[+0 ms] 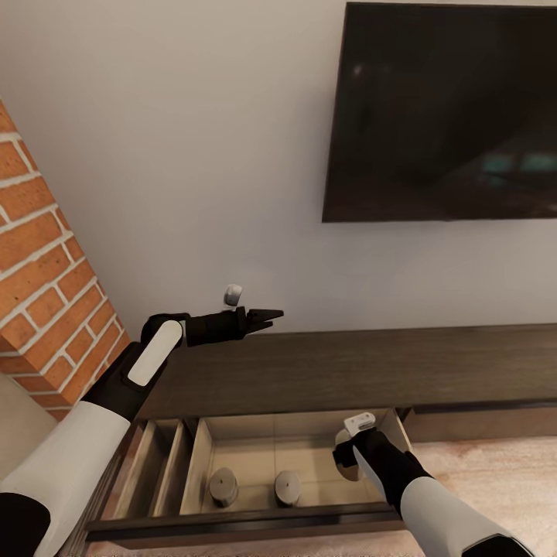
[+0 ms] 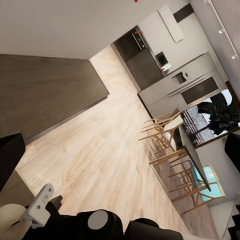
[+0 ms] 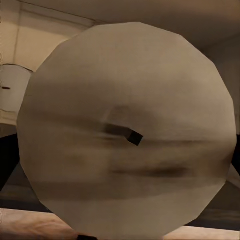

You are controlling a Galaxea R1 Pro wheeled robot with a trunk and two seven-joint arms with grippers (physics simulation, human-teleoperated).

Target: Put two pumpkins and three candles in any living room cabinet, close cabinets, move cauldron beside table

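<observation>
Running across the lower half of the head view, the long dark-brown cabinet (image 1: 333, 363) sits against a pale wall beneath a black TV (image 1: 445, 112), brick (image 1: 46, 278) at left. Its drawer (image 1: 255, 445) is pulled out, two candles (image 1: 223, 486) upright on the tan floor. Right gripper (image 1: 346, 456) hangs over the drawer, fingers clamped on a third candle (image 3: 127, 135); left gripper (image 1: 272, 316) hovers above the cabinet top, fingers wide open, empty.
</observation>
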